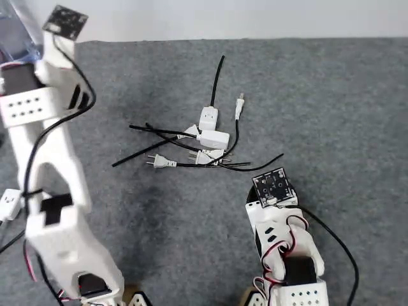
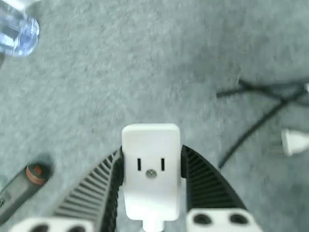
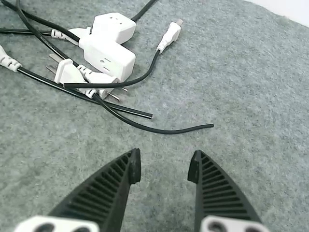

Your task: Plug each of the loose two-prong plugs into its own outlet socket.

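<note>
The left gripper [image 2: 152, 162] is clamped on a white plastic socket [image 2: 150, 169]. Its ribbed black fingers [image 2: 104, 186] press both sides, and the socket's face shows two slots and a screw head. The right gripper [image 3: 164, 166] hangs with its fingers apart over the grey felt mat [image 3: 241, 87], just on the near side of tangled black cords [image 1: 217, 80]. Two boxy white outlet blocks [image 3: 108, 55] and the loose plugs [image 3: 70, 72] lie among the cords at mid-table.
</note>
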{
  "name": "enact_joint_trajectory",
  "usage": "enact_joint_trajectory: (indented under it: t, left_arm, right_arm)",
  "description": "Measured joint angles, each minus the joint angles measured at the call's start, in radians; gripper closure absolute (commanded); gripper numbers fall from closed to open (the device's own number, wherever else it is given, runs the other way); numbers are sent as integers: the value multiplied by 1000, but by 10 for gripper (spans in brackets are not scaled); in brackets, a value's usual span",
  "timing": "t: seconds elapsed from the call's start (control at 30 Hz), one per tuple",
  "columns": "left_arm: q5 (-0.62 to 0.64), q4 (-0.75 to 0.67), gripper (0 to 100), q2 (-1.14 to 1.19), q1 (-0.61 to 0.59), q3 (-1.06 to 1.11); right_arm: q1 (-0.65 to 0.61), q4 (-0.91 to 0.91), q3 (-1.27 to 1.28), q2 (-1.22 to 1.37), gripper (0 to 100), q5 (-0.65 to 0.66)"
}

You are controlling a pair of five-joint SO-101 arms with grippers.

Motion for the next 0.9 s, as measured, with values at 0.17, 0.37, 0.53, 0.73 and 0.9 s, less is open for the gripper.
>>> enact_joint_trajectory:
  t: [0.17, 0.37, 0.53, 0.73, 0.9]
  left_arm:
    - [-110, 0, 988, -216, -86, 299]
    - [-178, 0, 988, -321, -193, 552]
    - [-253, 0, 988, -324, -261, 686]
    - [-430, -5, 988, -325, -374, 806]
    - [-621, -74, 988, -325, -535, 885]
  right_arm:
    - [0, 0, 0, 0, 821, 0]
    - [0, 0, 0, 0, 821, 0]
    - [0, 0, 0, 0, 822, 0]
    - [0, 0, 0, 0, 822, 0]
    - [0, 0, 0, 0, 822, 0]
